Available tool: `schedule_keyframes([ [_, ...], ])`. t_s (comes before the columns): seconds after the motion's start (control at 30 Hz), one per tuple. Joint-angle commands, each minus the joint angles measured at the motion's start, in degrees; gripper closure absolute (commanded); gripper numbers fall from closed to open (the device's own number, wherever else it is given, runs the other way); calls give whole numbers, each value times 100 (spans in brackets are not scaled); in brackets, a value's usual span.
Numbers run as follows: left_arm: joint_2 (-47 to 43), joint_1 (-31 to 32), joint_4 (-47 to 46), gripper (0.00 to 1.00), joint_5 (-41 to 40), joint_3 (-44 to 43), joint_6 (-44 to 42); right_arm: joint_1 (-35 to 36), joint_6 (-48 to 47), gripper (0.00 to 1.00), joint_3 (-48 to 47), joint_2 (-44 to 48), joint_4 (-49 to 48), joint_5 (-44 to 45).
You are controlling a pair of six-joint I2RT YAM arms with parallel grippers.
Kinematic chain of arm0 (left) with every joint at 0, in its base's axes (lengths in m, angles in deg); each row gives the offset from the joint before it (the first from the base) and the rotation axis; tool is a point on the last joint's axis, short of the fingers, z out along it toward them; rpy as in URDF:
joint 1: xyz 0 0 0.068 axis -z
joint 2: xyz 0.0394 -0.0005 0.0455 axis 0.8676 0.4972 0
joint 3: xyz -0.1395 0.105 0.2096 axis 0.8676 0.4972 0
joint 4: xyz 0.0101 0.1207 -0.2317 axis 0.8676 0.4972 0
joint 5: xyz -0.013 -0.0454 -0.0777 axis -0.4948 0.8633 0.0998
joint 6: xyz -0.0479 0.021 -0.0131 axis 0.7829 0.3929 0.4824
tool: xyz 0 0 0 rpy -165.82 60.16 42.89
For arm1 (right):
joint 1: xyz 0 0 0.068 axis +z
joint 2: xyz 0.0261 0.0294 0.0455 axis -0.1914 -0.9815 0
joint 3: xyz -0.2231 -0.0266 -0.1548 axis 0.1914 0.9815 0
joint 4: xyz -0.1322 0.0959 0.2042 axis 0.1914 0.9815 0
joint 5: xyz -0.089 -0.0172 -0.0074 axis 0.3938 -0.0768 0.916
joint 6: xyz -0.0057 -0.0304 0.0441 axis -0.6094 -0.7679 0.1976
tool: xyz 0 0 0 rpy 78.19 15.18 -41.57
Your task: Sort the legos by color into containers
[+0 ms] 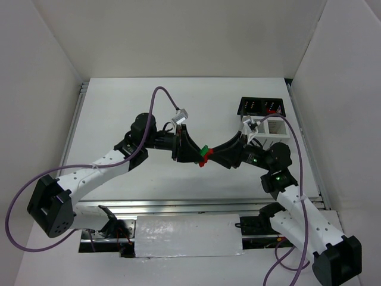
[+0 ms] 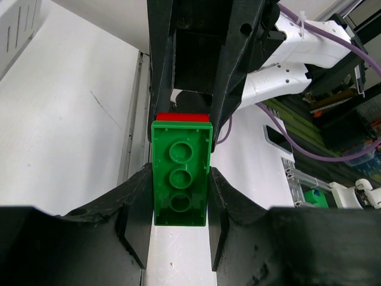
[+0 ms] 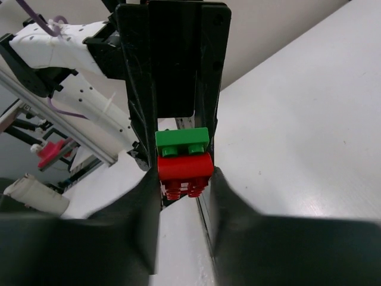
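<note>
Midair: left hand [image 2: 180, 205] clamps green studded plastic brick [image 2: 181, 158], right hand [image 3: 184, 185] grips mated red plastic brick [image 3: 185, 167]. Apparently separating; pull apart next.

Your left gripper [image 1: 197, 152] and right gripper [image 1: 212, 157] meet above the counter [image 1: 119, 107], a green-and-red lego [image 1: 204, 155] pinched between them.

Flat white tabletop [image 1: 149, 107] carries two things at far right: black plastic two-compartment bin [image 1: 243, 107], and white slatted plastic bin [image 1: 278, 136] just nearer — seemingly touching.
</note>
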Motion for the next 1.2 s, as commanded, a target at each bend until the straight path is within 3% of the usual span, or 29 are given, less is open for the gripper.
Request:
schedule_keyframes([
  [0.0,-183,32,-459,100,178,6,84,140,-4,99,-1,-119,-681,-233],
  [0.13,-218,41,-337,100,134,-82,102,140,-433,100,281,-15,-1077,-593],
  [0.3,-596,32,51,100,-6,-170,-109,-114,-1435,100,606,276,-753,-1085],
  [0.5,-1088,32,490,100,-243,-117,-310,-537,-1096,100,738,223,-1313,-1446],
  [0.57,-1255,24,830,100,-418,-135,-442,-642,-1171,100,599,197,-1133,-1281],
  [0.63,-1430,15,1183,100,-866,-231,-557,-800,-1488,100,431,267,-238,-746],
  [0.7,-1563,6,1368,100,-1217,-223,-575,-888,-1367,100,396,294,-330,-577],
  [0.77,-1729,6,1771,100,-1735,-319,-715,-924,-1505,100,73,276,457,482],
  [0.8,-1774,6,2365,100,-2530,-520,-742,-932,-1498,100,-86,267,1296,1253],
  [0.83,-1818,6,2763,100,-2999,-661,-785,-941,-1350,100,-445,171,1696,3062],
  [0.9,-1801,-11,3954,100,-4252,-1092,-838,-1011,-1287,100,-1268,-248,2869,5063],
  [1.03,-1966,-20,5217,100,-5505,-1322,-987,-1238,-1253,100,-2667,-1293,4422,7012],
  [1.17,-2371,-29,5772,100,-5991,-997,-1190,-1705,-1111,100,-3120,-1912,4549,7334],
])
